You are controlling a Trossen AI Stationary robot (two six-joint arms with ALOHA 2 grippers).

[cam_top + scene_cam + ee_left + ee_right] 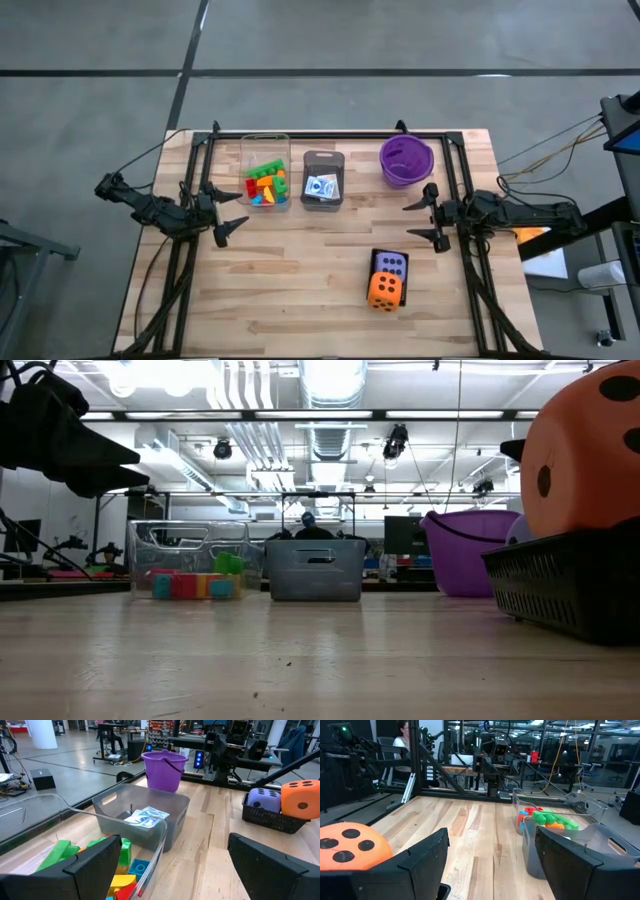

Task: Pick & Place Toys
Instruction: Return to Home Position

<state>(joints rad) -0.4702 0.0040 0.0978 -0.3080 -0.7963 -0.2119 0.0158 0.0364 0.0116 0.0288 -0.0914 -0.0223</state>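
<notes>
1. While parked at opposite table edges, spread wide and empty: left gripper (236, 210), right gripper (412, 220).
2. Stowed: bricks (267, 185) in clear bin (244, 150), card packs (322, 187) in grey bin (322, 157), orange die (385, 291) and purple die (391, 265) in black bin (560, 585).
3. Probably light, hard, slick; best pinched across flat faces.

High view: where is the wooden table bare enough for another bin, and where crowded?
Bare: the middle between left gripper and right gripper, and planks left of the black mesh basket. Crowded: back row, clear plastic bin, grey bin, purple bucket.
</notes>
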